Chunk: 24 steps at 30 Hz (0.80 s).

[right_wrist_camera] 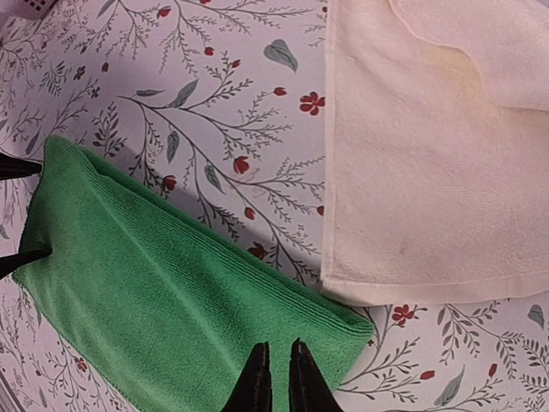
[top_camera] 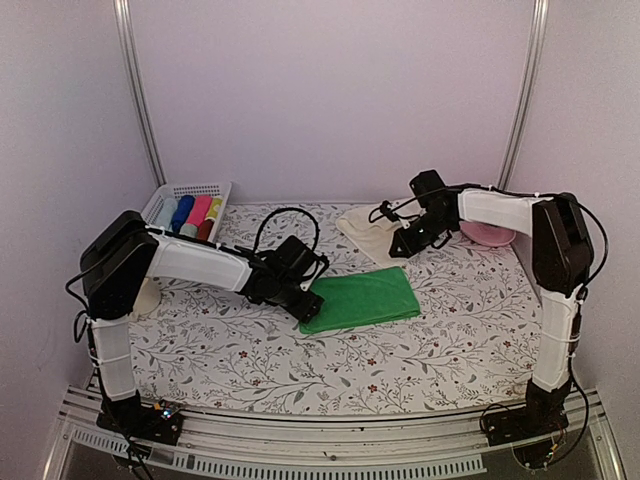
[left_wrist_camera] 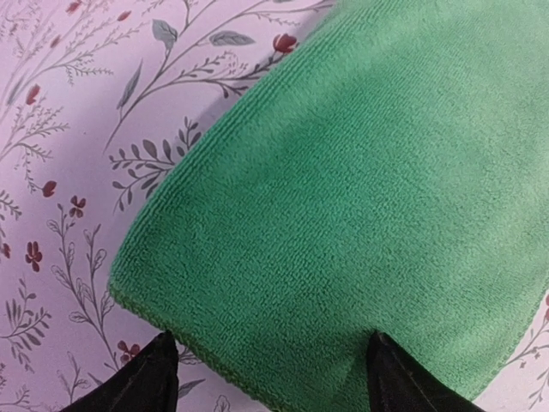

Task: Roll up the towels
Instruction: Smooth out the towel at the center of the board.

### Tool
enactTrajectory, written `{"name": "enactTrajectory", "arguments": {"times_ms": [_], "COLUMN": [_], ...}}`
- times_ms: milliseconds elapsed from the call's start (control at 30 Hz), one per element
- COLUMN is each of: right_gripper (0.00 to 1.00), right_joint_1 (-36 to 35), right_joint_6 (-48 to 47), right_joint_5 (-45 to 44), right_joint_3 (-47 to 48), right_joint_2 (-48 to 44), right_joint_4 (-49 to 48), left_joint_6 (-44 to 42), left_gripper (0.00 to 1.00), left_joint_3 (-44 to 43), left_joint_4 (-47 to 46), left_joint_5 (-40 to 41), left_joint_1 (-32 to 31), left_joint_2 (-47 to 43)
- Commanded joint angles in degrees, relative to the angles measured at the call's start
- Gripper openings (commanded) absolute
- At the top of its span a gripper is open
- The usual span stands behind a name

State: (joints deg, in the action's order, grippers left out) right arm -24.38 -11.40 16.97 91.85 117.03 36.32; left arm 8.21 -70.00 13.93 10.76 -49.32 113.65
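Observation:
The green towel [top_camera: 362, 298] lies flat and folded on the flowered tablecloth, mid-table. It fills the left wrist view [left_wrist_camera: 343, 197]. My left gripper [top_camera: 306, 302] is at its left end, open wide [left_wrist_camera: 270, 343]. One fingertip [left_wrist_camera: 163, 352] is just off the hem and the other rests over the cloth. The cream-white towel [top_camera: 365, 235] lies flat behind the green one, with a faint mark [right_wrist_camera: 403, 249]. My right gripper [top_camera: 400, 246] hovers between the two towels, over the green towel's right end [right_wrist_camera: 279, 348]. It is shut, with nothing held.
A white basket [top_camera: 168, 192] at the back left holds blue, pink, red and yellow rolls. A pink dish [top_camera: 487, 236] sits at the back right, behind the right arm. Walls close off the back and both sides.

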Motion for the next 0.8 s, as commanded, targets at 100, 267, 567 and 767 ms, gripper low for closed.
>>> {"name": "enactTrajectory", "arguments": {"times_ms": [100, 267, 567, 767], "right_gripper": [0.08, 0.07, 0.06, 0.08], "right_joint_1": [-1.6, -0.6, 2.0, 2.3], "right_joint_6": [0.4, 2.3, 3.2, 2.1], "right_joint_5": [-1.5, -5.7, -7.6, -7.5], "right_joint_3": [-0.2, -0.6, -1.1, -0.8], "right_joint_2": [4.0, 7.4, 8.9, 8.9], "right_joint_4": [-0.7, 0.0, 2.4, 4.4], "left_joint_6": [0.2, 0.0, -0.7, -1.5], "left_gripper": [0.8, 0.83, 0.86, 0.92], "left_joint_3": [0.3, 0.4, 0.7, 0.5], "left_joint_4": [-0.8, -0.9, -0.2, 1.5], "left_joint_5": [-0.1, -0.4, 0.0, 3.8], "left_joint_1": [-1.2, -1.5, -1.6, -0.9], "left_joint_2": [-0.4, -0.4, 2.0, 1.8]}}
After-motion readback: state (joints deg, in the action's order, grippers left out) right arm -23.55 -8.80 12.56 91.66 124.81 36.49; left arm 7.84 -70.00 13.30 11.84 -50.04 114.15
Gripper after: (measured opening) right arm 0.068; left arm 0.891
